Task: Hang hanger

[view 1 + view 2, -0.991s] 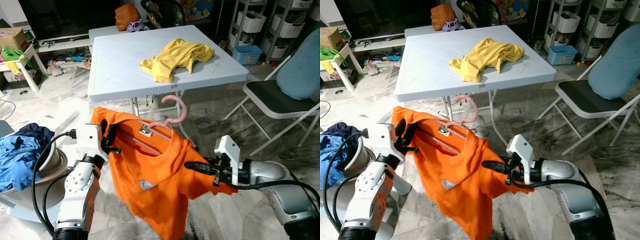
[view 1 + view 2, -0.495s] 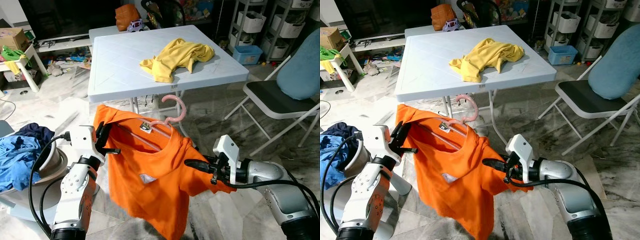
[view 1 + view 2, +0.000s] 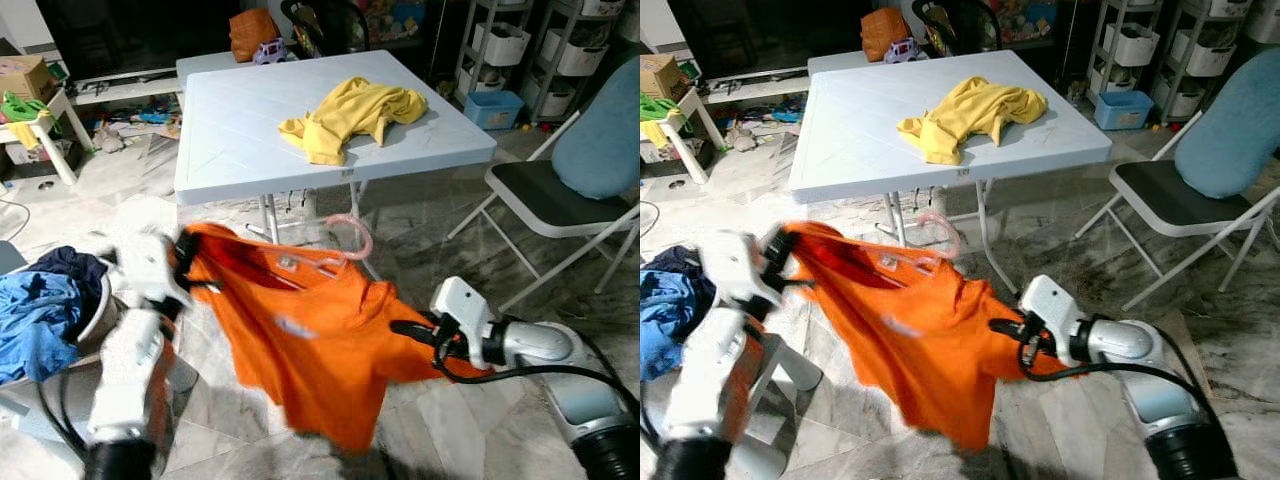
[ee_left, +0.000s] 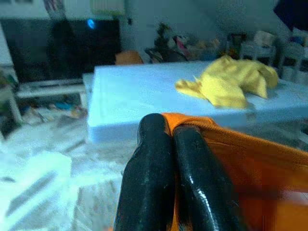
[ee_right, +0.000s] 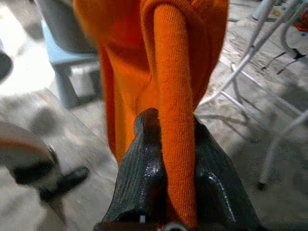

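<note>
An orange t-shirt point(image 3: 320, 350) hangs on a pink hanger point(image 3: 350, 240) whose hook rises at the collar, in front of the white table point(image 3: 240, 130). My left gripper point(image 3: 185, 262) is shut on the shirt's left shoulder; the left wrist view has its black fingers point(image 4: 159, 183) pressed together over orange cloth point(image 4: 240, 159). My right gripper point(image 3: 415, 335) is shut on the shirt's right sleeve, and the right wrist view has a fold of orange cloth point(image 5: 175, 110) pinched between the fingers point(image 5: 144, 178). The shirt is stretched between both grippers, above the marble floor.
A yellow garment point(image 3: 355, 115) lies on the white table. A basket with blue clothes point(image 3: 40, 310) stands at my left. A folding chair point(image 3: 560, 200) with a blue cushion stands at the right. Shelves and toys line the back wall.
My left gripper has swung up and to the left with the shirt's shoulder and is blurred by motion. The shirt is now spread flatter, and the hanger sits lower and tilted.
</note>
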Robot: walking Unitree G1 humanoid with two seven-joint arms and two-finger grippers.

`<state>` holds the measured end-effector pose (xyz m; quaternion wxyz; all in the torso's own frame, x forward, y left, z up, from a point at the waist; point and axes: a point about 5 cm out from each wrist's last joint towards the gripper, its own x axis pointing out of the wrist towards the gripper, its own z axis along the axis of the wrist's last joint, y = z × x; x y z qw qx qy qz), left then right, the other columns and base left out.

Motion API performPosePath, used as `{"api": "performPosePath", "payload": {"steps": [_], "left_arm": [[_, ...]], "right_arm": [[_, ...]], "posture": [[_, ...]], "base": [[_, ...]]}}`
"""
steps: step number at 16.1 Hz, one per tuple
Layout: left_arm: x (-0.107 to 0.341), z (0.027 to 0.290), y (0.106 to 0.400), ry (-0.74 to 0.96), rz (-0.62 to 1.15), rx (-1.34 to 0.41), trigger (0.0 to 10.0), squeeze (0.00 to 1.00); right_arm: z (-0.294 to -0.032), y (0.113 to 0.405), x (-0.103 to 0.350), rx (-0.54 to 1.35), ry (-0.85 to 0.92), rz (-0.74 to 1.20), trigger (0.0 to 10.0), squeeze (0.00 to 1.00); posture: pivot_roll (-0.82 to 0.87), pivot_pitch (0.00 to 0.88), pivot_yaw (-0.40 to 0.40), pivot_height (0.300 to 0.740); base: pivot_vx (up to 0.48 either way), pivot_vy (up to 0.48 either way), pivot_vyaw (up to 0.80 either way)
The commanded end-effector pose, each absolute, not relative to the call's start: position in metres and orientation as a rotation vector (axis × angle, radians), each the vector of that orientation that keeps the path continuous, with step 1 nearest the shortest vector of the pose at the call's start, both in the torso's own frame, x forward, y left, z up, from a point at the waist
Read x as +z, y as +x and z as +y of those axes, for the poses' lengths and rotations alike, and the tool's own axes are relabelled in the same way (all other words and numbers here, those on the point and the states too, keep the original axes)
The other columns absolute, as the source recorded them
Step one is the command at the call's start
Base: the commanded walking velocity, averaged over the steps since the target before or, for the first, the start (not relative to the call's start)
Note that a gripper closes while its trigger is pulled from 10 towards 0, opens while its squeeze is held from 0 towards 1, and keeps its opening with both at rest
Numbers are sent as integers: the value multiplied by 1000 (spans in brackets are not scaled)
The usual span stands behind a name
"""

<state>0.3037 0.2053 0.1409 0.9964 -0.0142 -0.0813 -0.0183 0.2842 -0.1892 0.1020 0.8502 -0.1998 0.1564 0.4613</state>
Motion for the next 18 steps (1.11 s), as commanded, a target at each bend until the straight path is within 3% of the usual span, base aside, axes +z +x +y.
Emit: {"api": "performPosePath", "payload": {"steps": [1,11,18], "left_arm": [[153,217,307,-3,-199,3,0,0],[131,227,311,-2,-55,2,0,0],[138,230,315,-7,-81,35,0,0]], "right_arm": [[-196,284,103,974,-490,330,10000,0],[-236,291,181,1061,-380,152,10000,0],[-238,268,165,1235,-516,314,10000,0]], "posture": [[-11,0,45,740],[-37,0,54,740],[-41,0,54,740]], "base": [[0,0,0],[0,0,0],[0,0,0]]}}
